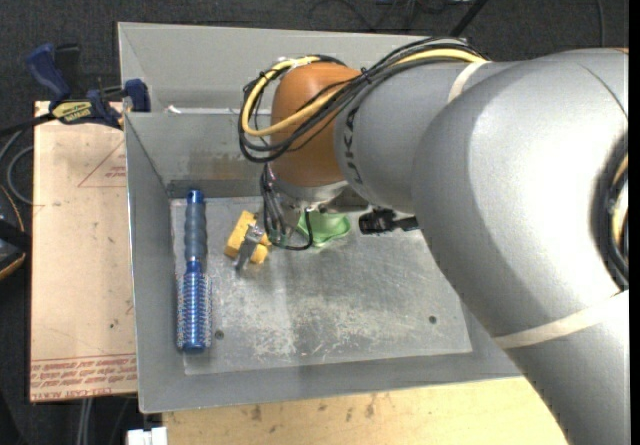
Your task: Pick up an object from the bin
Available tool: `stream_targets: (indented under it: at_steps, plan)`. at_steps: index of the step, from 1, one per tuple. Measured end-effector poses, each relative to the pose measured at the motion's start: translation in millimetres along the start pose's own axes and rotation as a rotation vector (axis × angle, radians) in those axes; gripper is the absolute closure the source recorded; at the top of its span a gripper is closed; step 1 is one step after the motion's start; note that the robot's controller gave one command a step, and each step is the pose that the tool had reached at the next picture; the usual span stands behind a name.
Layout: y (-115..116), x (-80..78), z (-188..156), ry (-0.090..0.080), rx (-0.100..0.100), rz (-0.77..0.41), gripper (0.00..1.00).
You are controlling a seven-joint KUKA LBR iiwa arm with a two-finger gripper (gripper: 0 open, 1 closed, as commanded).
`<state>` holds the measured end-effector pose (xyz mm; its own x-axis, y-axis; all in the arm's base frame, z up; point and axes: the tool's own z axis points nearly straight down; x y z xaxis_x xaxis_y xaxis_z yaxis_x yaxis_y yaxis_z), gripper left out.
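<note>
Here, arm [470, 133] reaching down from the right, pincer [268, 227] low beside yellow block [244, 236], open or closed unclear.

Just right of the blue hairbrush [194, 283], a small yellow piece [243, 236] is too small to name. Farther right of the hairbrush, a green object [328, 227] lies half under the orange wrist cover [305, 123], so its kind and shape cannot be told. The grey arm [500, 183] hides the bin [350, 323] wall opposite the hairbrush and much floor there, and is itself cut off by the right edge
</note>
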<state>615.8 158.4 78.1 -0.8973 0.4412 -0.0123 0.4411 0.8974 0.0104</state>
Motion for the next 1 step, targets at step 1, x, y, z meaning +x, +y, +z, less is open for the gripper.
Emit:
stream_targets:
  at_steps: [1]
  plan:
    - [12.2,15.2,-145.4,0.005,0.002,-0.018,1.00]
